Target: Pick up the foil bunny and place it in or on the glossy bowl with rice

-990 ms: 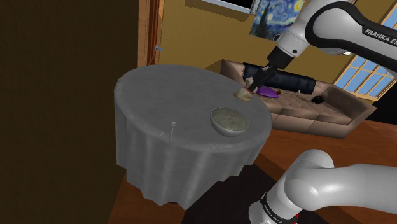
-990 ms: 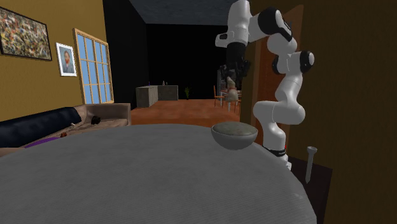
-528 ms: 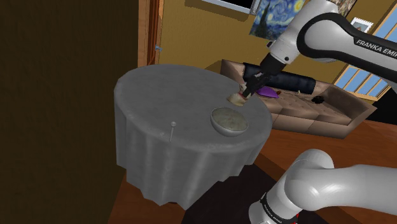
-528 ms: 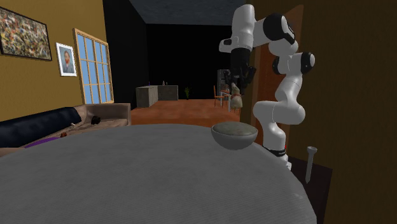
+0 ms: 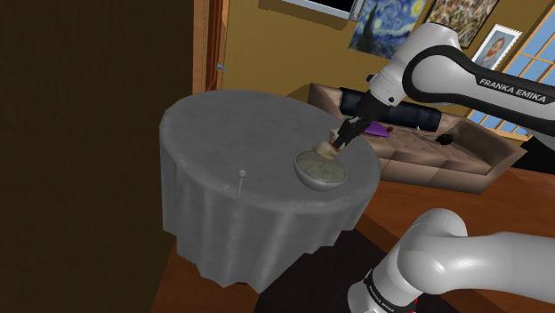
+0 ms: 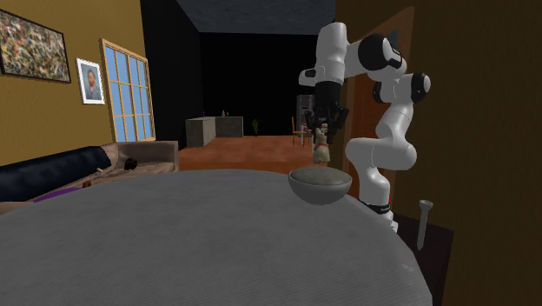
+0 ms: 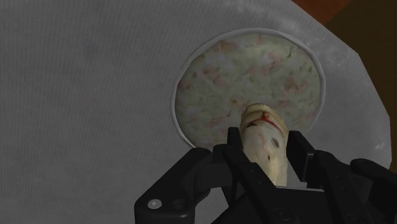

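Finding: the gripper (image 5: 336, 140) is pinching the foil bunny (image 5: 325, 148) between its two black fingers (image 7: 234, 145).

Orientation: in the second exterior view the foil bunny (image 6: 322, 153) hangs with its long axis close to vertical. Its upper end is in the gripper (image 6: 324, 137) and its lower end points down at the bowl (image 6: 320, 189).

Location: the bunny is in the air over the bowl's rice, just above the rim. The bowl (image 5: 307, 175) stands on the round, grey-clothed table (image 5: 231, 133), near the table edge at the shoulder view's right. A small upright pin (image 5: 241, 180) stands apart from it, towards the table's near edge.

Views compared:
- The wrist view shows a dark eye and a red mark on the pale bunny (image 7: 266, 137), and its free end over the speckled rice (image 7: 254, 70) inside the rim (image 7: 176, 95).
- The second exterior view shows the narrow gap between bunny and bowl.
- The shoulder view cannot confirm that gap.

Change: half a second ago the bunny hung higher, beside the bowl's far rim. It is now lower and over the rice.
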Controlling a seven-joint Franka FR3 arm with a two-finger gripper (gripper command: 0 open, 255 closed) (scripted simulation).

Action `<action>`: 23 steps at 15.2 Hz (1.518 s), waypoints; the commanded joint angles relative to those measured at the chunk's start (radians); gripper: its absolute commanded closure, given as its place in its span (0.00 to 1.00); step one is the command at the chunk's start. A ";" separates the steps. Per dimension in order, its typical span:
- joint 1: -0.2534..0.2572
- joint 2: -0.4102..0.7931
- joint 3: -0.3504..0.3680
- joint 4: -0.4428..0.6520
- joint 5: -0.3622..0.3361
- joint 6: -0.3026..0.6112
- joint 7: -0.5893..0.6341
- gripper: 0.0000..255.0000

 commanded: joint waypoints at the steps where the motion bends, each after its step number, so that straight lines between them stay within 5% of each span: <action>1: -0.002 -0.007 -0.003 -0.030 -0.002 0.024 -0.003 1.00; 9: -0.003 -0.009 -0.004 -0.043 -0.003 0.035 -0.004 1.00; 10: -0.003 -0.009 -0.004 -0.043 -0.003 0.035 -0.004 0.00; 15: -0.003 -0.009 -0.004 -0.043 -0.003 0.035 -0.004 0.00; 19: -0.004 -0.014 -0.004 0.081 -0.004 -0.094 -0.004 0.00; 23: -0.004 -0.014 -0.004 0.081 -0.004 -0.094 -0.004 0.00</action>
